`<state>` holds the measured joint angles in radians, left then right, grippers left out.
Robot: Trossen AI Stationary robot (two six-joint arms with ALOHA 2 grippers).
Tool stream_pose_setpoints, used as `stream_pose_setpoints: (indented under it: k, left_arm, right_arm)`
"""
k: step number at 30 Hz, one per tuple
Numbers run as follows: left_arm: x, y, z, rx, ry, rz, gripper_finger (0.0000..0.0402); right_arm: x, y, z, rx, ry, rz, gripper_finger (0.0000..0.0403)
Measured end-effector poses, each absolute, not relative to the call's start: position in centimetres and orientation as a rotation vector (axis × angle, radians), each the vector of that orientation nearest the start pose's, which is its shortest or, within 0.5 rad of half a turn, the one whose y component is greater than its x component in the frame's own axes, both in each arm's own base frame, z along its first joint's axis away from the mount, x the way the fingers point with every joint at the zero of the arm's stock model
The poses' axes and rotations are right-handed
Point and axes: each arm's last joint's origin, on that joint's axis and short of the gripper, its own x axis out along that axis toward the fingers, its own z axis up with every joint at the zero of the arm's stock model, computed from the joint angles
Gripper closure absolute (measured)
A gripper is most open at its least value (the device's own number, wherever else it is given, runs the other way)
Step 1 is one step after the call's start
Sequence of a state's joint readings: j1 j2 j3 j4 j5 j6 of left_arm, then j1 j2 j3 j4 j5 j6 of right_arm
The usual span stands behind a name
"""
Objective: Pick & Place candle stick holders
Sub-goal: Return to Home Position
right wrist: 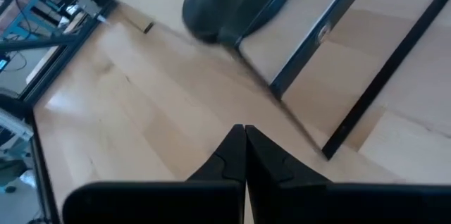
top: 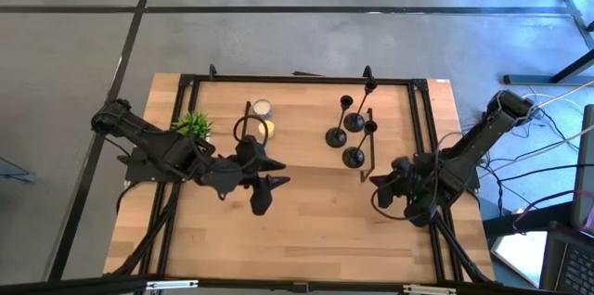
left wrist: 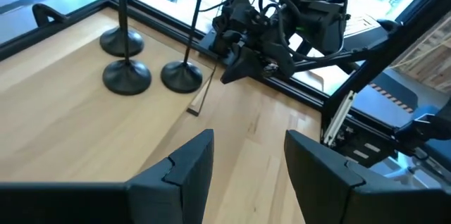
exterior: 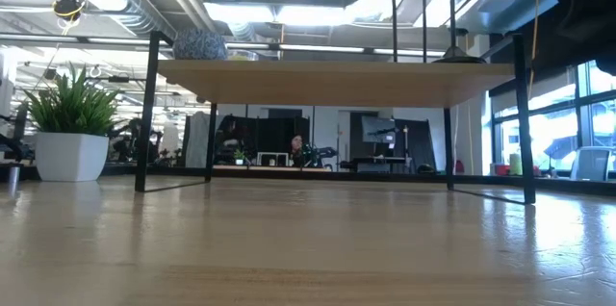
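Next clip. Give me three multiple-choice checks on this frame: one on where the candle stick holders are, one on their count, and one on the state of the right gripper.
1. Where do the candle stick holders stand?
A. On the bare table at its front edge
B. Lying on the floor
C. On top of the shelf, toward its right end

2. How many candle stick holders are there?
A. Two
B. Three
C. Five

3. How is the right gripper?
A. Shut and empty
B. Wide open
C. Shut on a candle

Answers:
1 C: the low view shows their stems rising from the shelf top.
2 B: the high view shows three round bases.
3 A: its wrist view shows the fingers pressed together with nothing between them. The left gripper, by contrast, is open.
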<state>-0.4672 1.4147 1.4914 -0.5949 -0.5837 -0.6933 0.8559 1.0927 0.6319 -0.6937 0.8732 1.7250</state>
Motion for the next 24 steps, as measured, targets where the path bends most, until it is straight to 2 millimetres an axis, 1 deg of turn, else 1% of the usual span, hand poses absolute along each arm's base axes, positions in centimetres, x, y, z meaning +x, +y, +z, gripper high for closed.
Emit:
stream_pose_setpoints:
  k: [10,24]
  left_arm:
    - [27.5,-11.7,39.7,-0.427,0.391,0.257,0.0231]
    - [27.5,-11.7,39.7,-0.427,0.39,0.257,0.0231]
  right_arm:
    - [14.2,11.2,20.4,0.766,0.439,-0.636,0.0403]
    - [14.4,10.6,20.3,0.73,0.444,-0.669,0.0403]
